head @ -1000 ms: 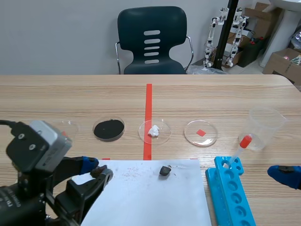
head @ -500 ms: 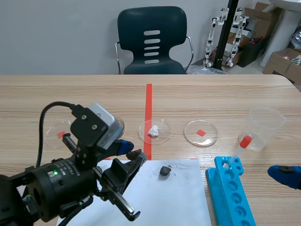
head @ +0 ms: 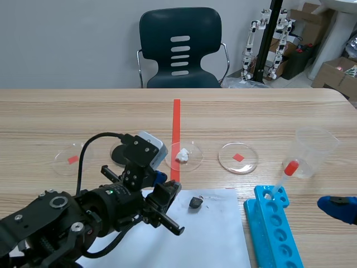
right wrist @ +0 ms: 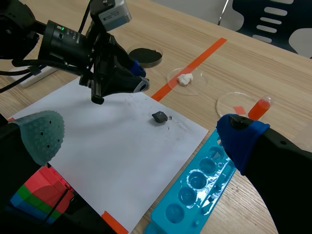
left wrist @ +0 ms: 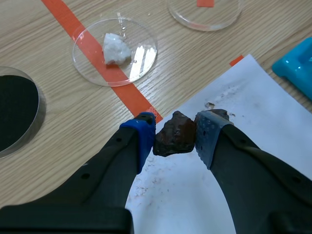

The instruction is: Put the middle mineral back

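Mineral [left wrist: 175, 139] on paper [left wrist: 253, 97] ahead of left fingers [left wrist: 144, 134] pinching another, dish [left wrist: 141, 53] beyond, right fingers [right wrist: 241, 139] spread

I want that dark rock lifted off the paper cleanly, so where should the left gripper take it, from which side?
Probably from above, pinching the dark rock across its middle, one pad on each flank. It is a low lump on the white paper with bare sheet all round, but the left gripper is shut on another rock.
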You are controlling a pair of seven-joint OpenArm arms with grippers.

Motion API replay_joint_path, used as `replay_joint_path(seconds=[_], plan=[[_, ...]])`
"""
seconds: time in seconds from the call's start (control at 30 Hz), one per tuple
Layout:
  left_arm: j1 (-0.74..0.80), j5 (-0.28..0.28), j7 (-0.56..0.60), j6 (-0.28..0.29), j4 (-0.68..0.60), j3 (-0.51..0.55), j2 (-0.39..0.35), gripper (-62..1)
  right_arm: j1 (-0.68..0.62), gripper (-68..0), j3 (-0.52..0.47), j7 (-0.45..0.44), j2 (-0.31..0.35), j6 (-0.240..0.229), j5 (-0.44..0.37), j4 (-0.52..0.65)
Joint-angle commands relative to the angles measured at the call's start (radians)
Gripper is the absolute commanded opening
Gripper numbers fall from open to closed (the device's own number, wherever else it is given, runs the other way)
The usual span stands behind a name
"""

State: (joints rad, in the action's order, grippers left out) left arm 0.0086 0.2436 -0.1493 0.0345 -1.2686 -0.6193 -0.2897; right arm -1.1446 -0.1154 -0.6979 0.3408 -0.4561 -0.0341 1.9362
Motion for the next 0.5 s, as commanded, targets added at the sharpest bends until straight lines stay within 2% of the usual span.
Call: replay_joint_path(seconds=[0.0, 0.27, 0.47], plan=[[-0.012, 0.006, 0.017, 0.002, -0.007, 0.007, 0.010, -49.2, 0.001, 0.4, -0.001, -0.015, 0.000, -0.001, -0.015, 0.008], [-0.063, 0.007, -0.011, -0.011, 0.110, 0.007, 0.043, -49.2, 0.001, 0.4, -0.001, -0.015, 0.000, -0.001, -0.015, 0.008], [-0.070, 0.006, -0.029, -0.014, 0.147, 0.007, 0.043, -49.2, 0.001, 0.4, -0.001, -0.015, 0.000, -0.001, -0.015, 0.008]])
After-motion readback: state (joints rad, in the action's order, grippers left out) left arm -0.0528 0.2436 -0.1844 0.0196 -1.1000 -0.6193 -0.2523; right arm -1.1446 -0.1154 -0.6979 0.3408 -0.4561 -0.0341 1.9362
